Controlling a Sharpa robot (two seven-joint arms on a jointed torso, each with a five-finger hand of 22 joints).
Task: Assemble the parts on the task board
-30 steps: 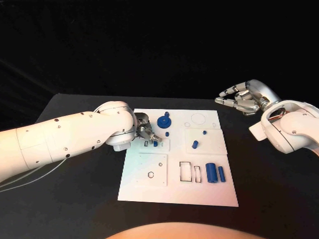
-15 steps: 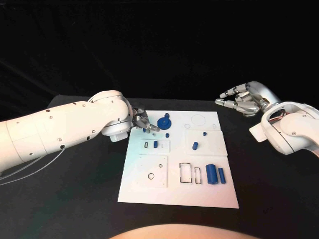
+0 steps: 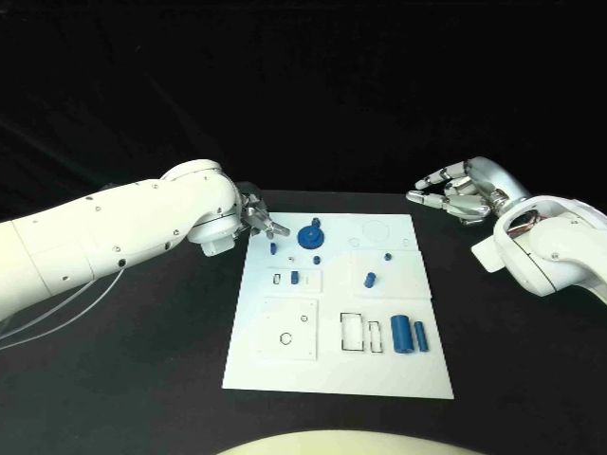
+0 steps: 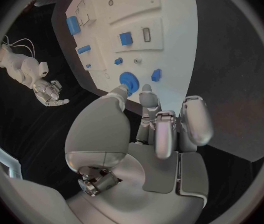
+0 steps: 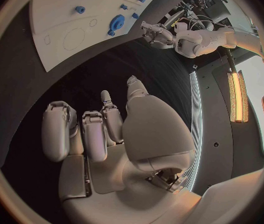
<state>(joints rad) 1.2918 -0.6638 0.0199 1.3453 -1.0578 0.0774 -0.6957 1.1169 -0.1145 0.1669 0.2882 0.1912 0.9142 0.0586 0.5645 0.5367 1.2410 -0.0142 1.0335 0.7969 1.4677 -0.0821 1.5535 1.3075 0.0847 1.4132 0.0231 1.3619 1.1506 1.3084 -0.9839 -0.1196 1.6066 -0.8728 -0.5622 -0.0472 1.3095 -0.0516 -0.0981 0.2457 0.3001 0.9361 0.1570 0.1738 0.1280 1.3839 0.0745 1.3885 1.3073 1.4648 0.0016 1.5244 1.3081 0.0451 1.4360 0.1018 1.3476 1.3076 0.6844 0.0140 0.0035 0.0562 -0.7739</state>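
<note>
The white task board (image 3: 334,365) lies in the middle of the table. On it are a round blue part (image 3: 310,234), small blue parts (image 3: 294,278) (image 3: 369,280) and two blue cylinders (image 3: 401,331) near its right edge. My left hand (image 3: 260,220) hovers at the board's far left corner, fingers apart, holding nothing. The left wrist view shows that hand (image 4: 160,129) empty above the board (image 4: 169,15), close to the round part (image 4: 128,79). My right hand (image 3: 454,197) hangs off the board's far right corner, fingers loosely spread and empty. It is also bare in its own view (image 5: 107,129).
Black table (image 3: 139,379) surrounds the board on every side. Outlined slots (image 3: 352,329) and a small ring hole (image 3: 287,336) mark the board's near half. The right wrist view shows the board's far edge (image 5: 57,15) and my left hand (image 5: 156,34) beyond it.
My left hand has drawn back from the small blue part at the board's left-middle and moved to the far left corner, leaving that part on the board. The right hand has barely moved.
</note>
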